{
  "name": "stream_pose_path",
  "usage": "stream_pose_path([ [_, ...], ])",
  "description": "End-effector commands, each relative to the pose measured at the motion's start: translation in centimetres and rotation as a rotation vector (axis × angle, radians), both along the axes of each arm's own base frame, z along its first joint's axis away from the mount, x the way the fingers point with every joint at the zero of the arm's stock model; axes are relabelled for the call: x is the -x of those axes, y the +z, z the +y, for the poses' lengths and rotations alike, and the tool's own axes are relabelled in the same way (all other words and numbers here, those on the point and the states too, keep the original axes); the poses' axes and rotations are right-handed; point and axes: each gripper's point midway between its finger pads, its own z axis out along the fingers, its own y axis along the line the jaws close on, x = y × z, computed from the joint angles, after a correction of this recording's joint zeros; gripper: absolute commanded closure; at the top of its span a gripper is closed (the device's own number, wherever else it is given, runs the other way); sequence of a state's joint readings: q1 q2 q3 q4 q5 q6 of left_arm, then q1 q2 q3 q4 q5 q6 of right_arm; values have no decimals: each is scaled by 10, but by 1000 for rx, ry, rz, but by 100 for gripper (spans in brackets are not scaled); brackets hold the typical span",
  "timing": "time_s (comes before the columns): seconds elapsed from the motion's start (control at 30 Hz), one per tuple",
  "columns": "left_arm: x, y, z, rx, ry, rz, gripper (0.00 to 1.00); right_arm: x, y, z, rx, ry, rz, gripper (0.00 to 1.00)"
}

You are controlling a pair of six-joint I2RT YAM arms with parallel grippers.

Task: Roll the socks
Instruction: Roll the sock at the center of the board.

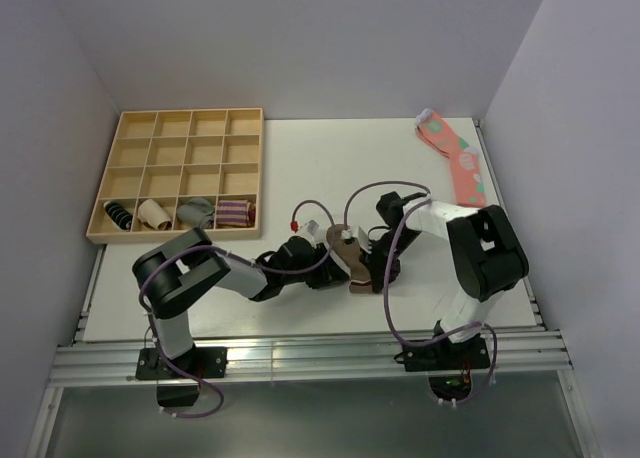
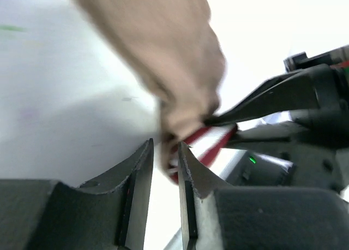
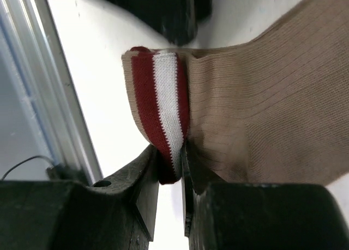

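Observation:
The tan-brown sock (image 1: 346,252) with a dark red and white striped cuff lies near the table's middle front, between my two grippers. My left gripper (image 1: 328,268) reaches it from the left. In the left wrist view its jaws (image 2: 164,147) stand close together with the blurred cuff edge of the sock (image 2: 174,59) between the tips. My right gripper (image 1: 376,270) comes from the right. In the right wrist view it (image 3: 170,152) is shut on the striped cuff (image 3: 163,102), and the tan body of the sock (image 3: 262,97) spreads to the right.
A wooden compartment tray (image 1: 180,143) stands at the back left, with small sock bundles (image 1: 195,213) in its front row. A coral-pink dotted sock (image 1: 458,158) lies at the back right by the wall. The metal front rail (image 1: 300,358) edges the table.

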State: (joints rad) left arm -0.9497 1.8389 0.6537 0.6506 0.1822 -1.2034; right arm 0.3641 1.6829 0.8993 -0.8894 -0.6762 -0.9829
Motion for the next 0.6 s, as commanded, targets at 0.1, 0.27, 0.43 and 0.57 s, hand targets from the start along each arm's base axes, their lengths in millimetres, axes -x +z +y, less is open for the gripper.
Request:
stream_pose_path([
  [0.1, -33, 17, 24, -117, 155, -296, 68, 12, 3, -18, 44, 16, 155, 86],
  [0.27, -25, 43, 16, -143, 97, -545, 68, 9, 8, -19, 51, 4, 258, 85],
  [0.43, -9, 73, 4, -92, -25, -768, 66, 4, 13, -21, 51, -31, 360, 85],
  [0.57, 7, 76, -10, -54, -171, -850, 65, 1, 13, -24, 61, -58, 413, 85],
])
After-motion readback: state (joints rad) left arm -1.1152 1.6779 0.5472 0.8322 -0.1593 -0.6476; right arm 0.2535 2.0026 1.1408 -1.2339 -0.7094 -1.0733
